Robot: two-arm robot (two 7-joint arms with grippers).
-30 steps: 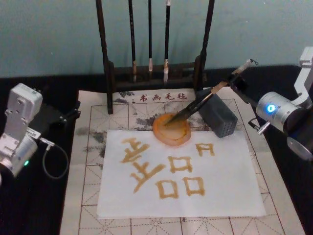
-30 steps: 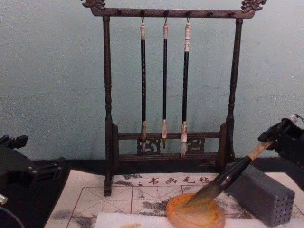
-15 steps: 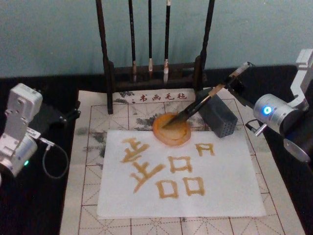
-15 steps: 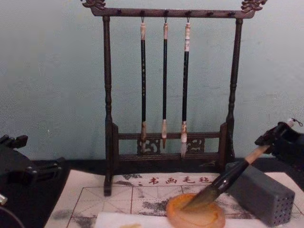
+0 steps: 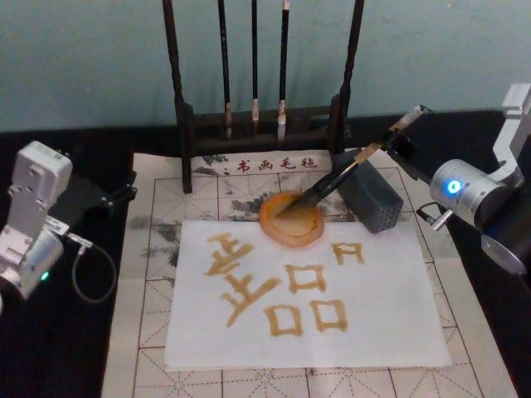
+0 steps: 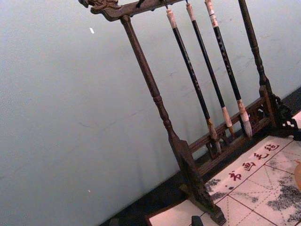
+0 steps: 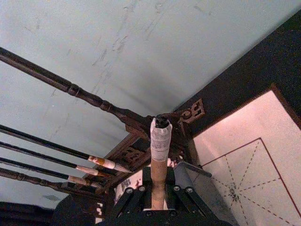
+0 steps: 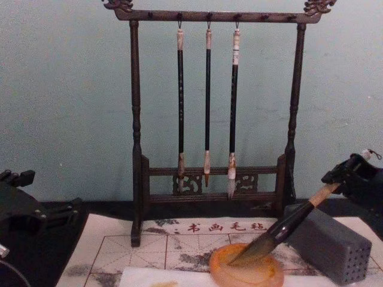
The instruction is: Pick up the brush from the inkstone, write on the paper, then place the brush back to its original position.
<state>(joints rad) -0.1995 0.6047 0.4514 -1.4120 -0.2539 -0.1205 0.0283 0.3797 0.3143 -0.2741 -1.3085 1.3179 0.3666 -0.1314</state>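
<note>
Brush (image 5: 348,170): tan upper handle, black lower section, dark bristles, white end cap. Inkstone (image 5: 290,220): translucent orange-amber. Paper (image 5: 365,315): white, ochre-gold characters. Felt mat (image 5: 145,274): cream, dark grid lines, grey ink blotches, red characters along its far edge. Block (image 5: 372,197): grey, small dark holes. Brush rack (image 8: 136,119): dark brown wood. Hanging brushes (image 8: 207,107): black shafts, pale ends. Wall (image 8: 66,89): pale teal.

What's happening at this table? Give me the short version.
The right tool is shut on the upper handle of the brush, which slants down with its bristle tip resting in the inkstone. The paper in front of the dish already carries several amber characters, so the writing looks done and the brush is back at the dish but not yet let go. The left tool sits parked at the table's left side, away from the work.
</note>
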